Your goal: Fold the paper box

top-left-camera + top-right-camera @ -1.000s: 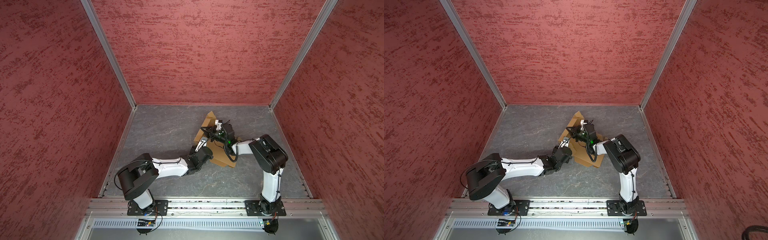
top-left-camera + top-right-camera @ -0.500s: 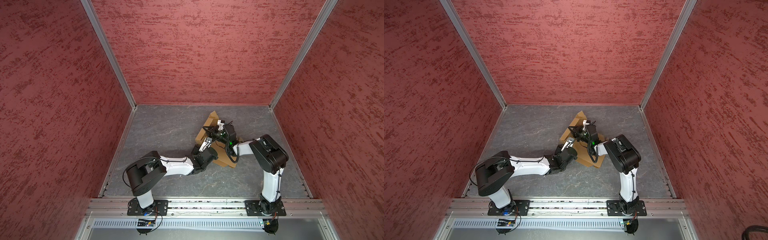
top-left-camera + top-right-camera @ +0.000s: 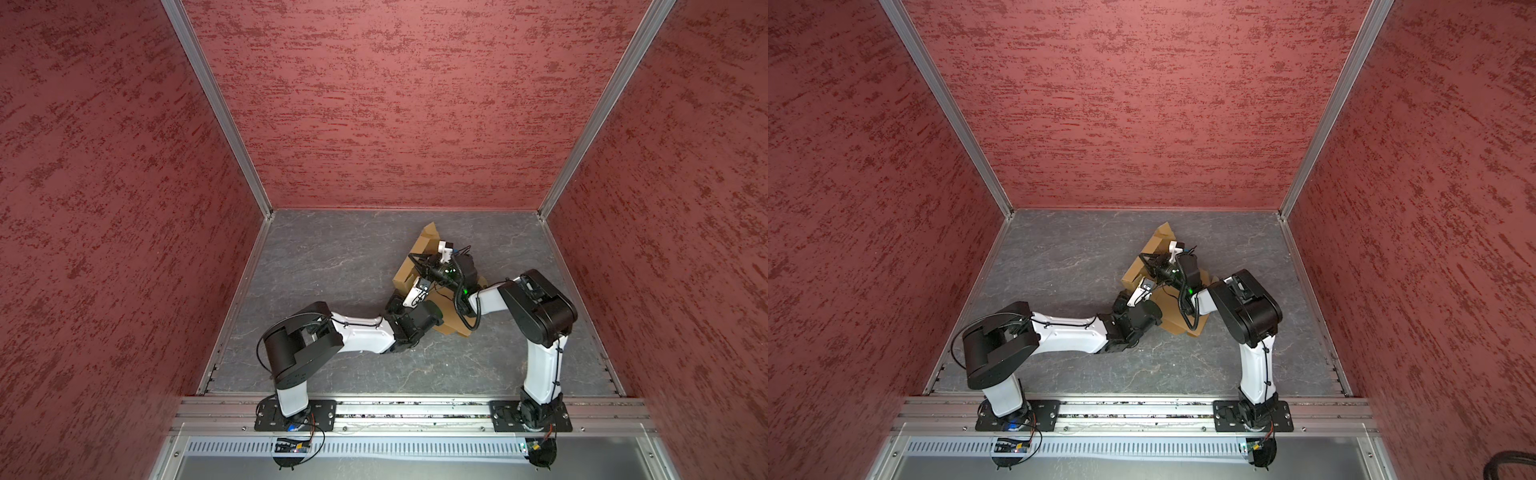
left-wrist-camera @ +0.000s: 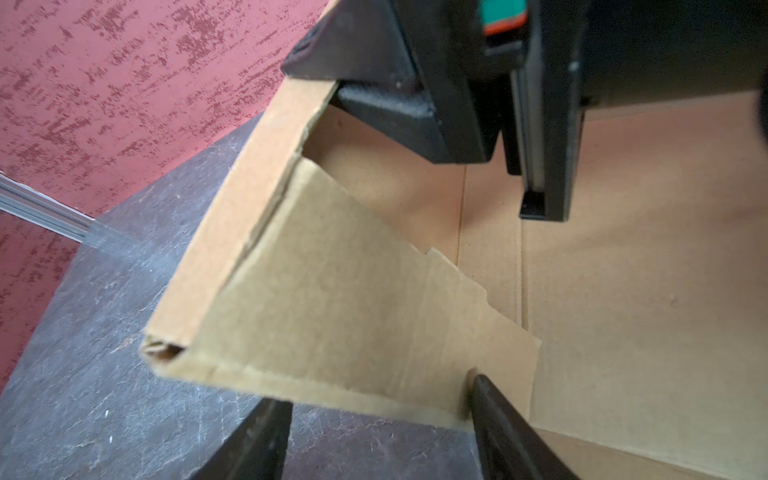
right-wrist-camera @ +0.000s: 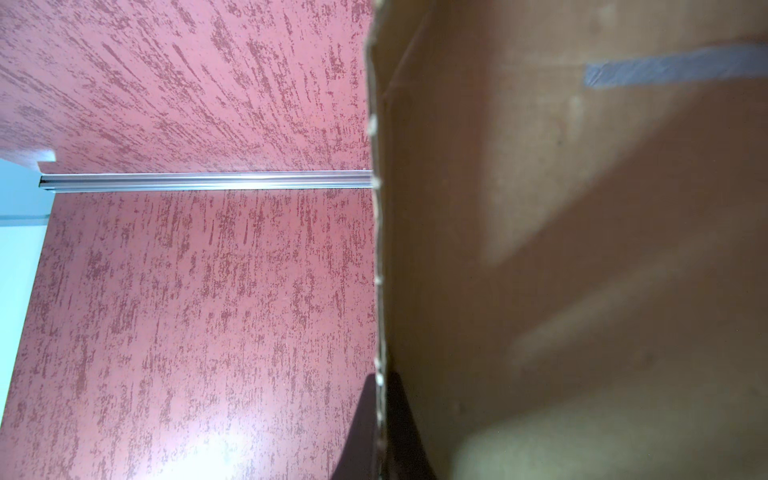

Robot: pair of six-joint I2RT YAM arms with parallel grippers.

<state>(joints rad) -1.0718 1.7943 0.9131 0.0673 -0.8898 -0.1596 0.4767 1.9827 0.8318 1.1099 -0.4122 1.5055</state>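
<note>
The paper box is plain tan corrugated cardboard, matte and unprinted, with scored crease lines and ragged die-cut edges. It lies half formed on the grey, marble-veined desk, toward the back and a little right of the middle in both top views. In the left wrist view one side wall stands up as a doubled strip with a hollow end. An inner flap with a stepped, notched edge leans from it down toward the flat base panel. The left hand has its two black tapered fingers well apart: one is over the bare desk outside the box, the other touches the flap near its corner, and the flap's lower edge lies between them. The right hand is clamped on a thin raw cardboard edge, a dark finger on each side; in the left wrist view it grips the far end of the standing wall. Both black-and-white arms bend in over the box and hide most of its middle from above. Rough red plastered walls with aluminium corner rails enclose the desk.
</note>
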